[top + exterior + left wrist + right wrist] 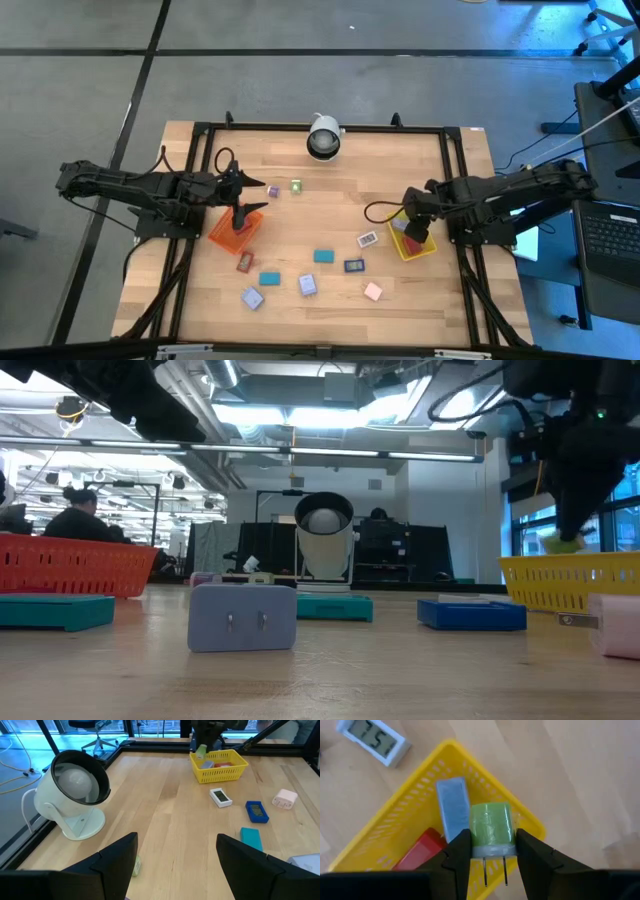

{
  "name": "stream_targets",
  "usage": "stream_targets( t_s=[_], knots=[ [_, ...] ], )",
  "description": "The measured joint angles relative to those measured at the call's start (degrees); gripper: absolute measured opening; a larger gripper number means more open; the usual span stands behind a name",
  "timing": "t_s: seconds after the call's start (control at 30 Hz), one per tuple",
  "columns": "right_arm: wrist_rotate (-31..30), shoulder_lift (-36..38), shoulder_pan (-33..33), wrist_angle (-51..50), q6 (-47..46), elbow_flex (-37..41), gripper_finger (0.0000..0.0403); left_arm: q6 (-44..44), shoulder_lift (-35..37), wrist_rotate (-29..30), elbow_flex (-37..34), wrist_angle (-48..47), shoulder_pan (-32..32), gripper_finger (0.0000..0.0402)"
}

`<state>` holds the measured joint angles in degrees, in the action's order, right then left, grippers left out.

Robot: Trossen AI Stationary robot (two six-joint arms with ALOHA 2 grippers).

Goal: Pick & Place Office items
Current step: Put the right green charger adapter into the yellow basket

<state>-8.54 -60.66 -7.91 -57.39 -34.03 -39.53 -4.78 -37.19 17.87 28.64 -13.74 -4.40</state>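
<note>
While the right hand (492, 851) hangs clamped on the green plug (491, 829) over the yellow tray (415, 795), release should come low and centred, the left hand (175, 860) waiting with fingers apart.

**A:** where's everything sitting rn?

**B:** lamp (323, 137) at the table's (330, 305) far edge, middle. One tray (232, 232) on the left, the other tray (414, 247) on the right with two blocks (452, 812) inside. Most of the other office items (324, 256) lie scattered between them, toward the near edge.
</note>
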Motion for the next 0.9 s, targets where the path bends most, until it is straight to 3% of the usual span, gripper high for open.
stream_targets(
  t_s=[0.2,0.9],
  knots=[
    [2.7,0.0,0.6,4.2,-0.7,6.1,0.0129,0.0,0.0,0.0,0.0,-0.2,0.0,0.0267],
    [3.6,-0.4,0.7,6.0,-6.3,6.3,0.0134,0.0,0.0,-0.7,0.0,-0.2,0.0,0.0267]
  ],
)
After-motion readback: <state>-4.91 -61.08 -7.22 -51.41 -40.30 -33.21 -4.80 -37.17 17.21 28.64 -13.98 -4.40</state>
